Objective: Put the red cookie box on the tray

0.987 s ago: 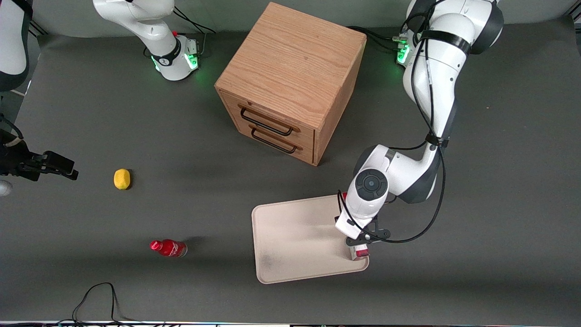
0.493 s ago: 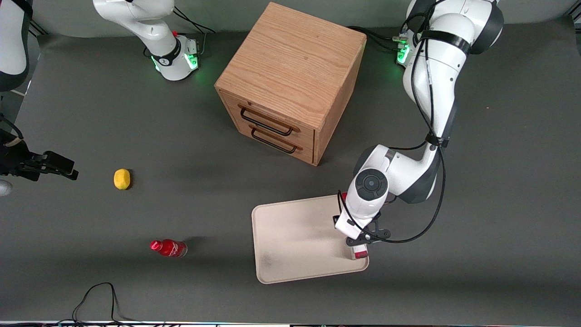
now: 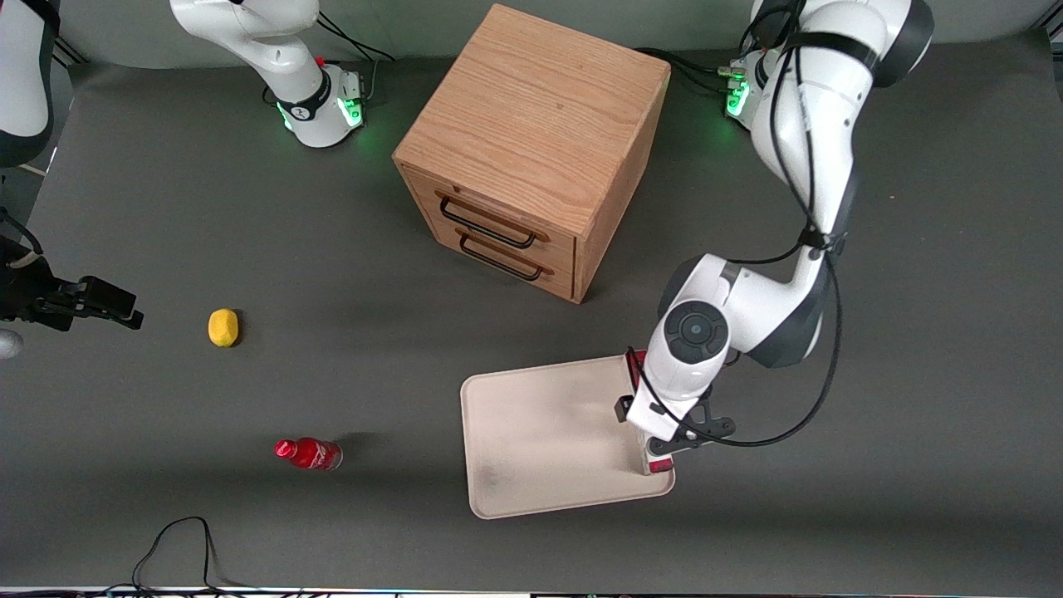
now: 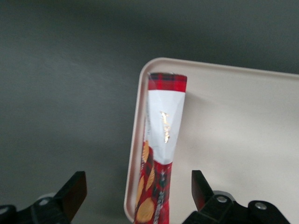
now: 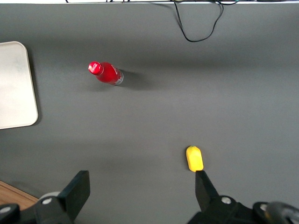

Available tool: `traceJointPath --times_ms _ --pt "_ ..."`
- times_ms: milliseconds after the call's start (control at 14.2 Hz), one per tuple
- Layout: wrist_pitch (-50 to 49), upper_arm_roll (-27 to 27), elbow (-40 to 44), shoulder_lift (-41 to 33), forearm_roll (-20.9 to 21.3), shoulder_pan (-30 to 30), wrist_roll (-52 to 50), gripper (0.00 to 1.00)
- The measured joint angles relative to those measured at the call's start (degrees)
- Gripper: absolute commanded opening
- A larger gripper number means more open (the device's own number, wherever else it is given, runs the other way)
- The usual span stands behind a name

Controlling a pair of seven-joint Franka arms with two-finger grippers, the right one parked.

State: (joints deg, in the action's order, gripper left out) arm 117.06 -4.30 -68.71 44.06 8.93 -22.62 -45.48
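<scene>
— Looking from the front, how much of the red cookie box (image 3: 660, 465) can you make out?

— Very little. The working arm's wrist covers most of it; only a short white-and-red end shows nearest the front camera, plus a sliver of red at the edge of the tray (image 3: 540, 440) that is farther from the camera. The box lies on the tray, along the rim that faces the working arm's end of the desk (image 3: 913, 415).

— And the gripper (image 3: 656, 440)?

— It hangs right over the box, but from the front its jaws are partly hidden under the wrist housing.

— What else is on the desk?

— A wooden drawer cabinet (image 3: 531, 149) farther from the camera than the tray, a small red bottle (image 3: 308, 453) and a yellow lemon-like object (image 3: 222, 326) toward the parked arm's end.

— Does the left wrist view help?

— Yes. The gripper (image 4: 138, 196) has its jaws spread wide, one black fingertip (image 4: 74, 189) over the dark desk (image 4: 65, 93), the other over the tray (image 4: 243, 130), neither touching the red cookie box (image 4: 163, 135). The box is released and rests just inside the tray's rim near a rounded corner. It is long and thin, with a red tartan end, a white panel bearing gold lettering too small to read, then red with cookie pictures. Its near end is cut off by the picture's edge.

— The right wrist view?

— A corner of the tray (image 5: 16, 88), the small red bottle (image 5: 105, 73) and the yellow lemon-like object (image 5: 194, 158). The box is out of sight.
</scene>
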Motion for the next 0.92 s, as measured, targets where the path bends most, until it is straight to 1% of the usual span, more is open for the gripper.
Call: traceJointPath --times_ms 352,564,916 --pt "-13.49 0.13 0.28 -12.32 0.0 4.29 1.71 1.0" --pt "-19.72 0.11 -0.27 -18.43 -0.11 6.56 8.83 1.0" --pt "-21.23 0.13 -7.33 -29.21 -1.97 11.99 22.03 1.0"
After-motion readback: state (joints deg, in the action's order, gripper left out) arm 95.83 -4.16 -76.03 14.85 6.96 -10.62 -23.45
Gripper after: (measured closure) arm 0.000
